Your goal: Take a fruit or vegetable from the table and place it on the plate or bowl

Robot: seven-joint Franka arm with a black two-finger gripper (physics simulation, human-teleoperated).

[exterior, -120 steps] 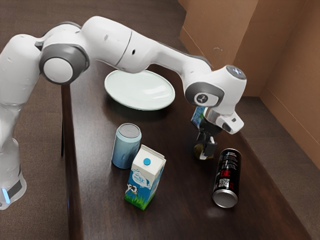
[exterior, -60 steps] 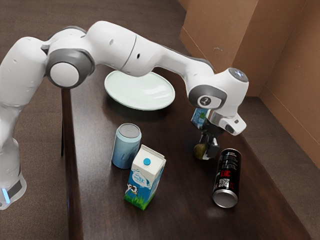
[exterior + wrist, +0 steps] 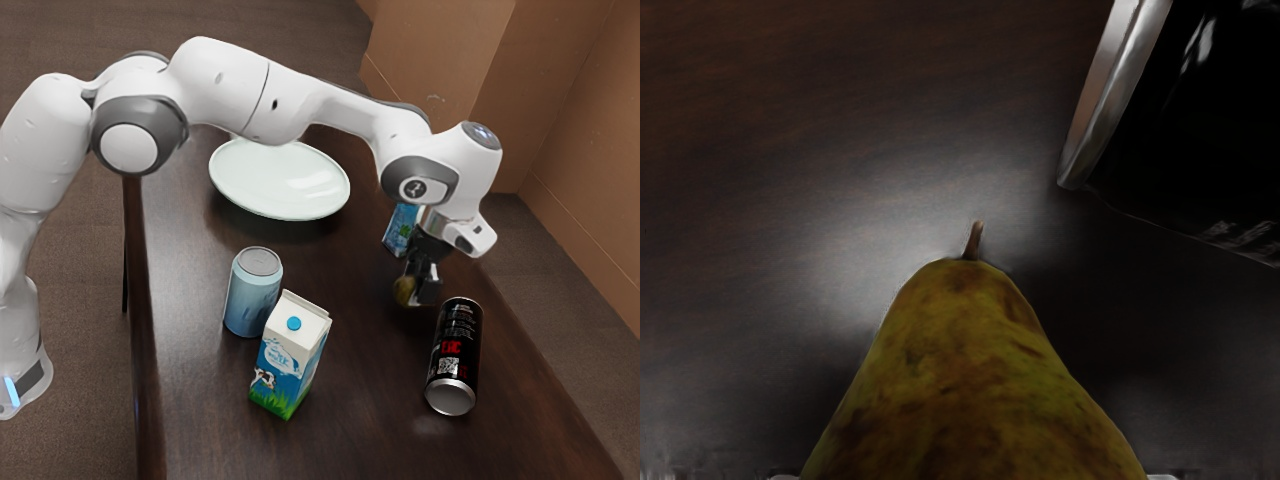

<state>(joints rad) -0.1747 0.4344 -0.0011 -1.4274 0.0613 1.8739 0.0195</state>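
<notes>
The tool [image 3: 416,288] is clamping the pear [image 3: 975,400] around its wide belly. The fruit is probably firm, light and smooth-skinned, so gripping below the taper is likely holding safest.

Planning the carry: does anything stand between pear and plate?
A small blue-green carton stands close to the pear held by the gripper, near the line to the plate; the blue can and milk carton stand aside.

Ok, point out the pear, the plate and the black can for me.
pear [image 3: 970,400], wrist view, on its body below the stem.
plate [image 3: 280,185], exterior view, on its bare middle.
black can [image 3: 456,340], exterior view, on its printed side.
</notes>
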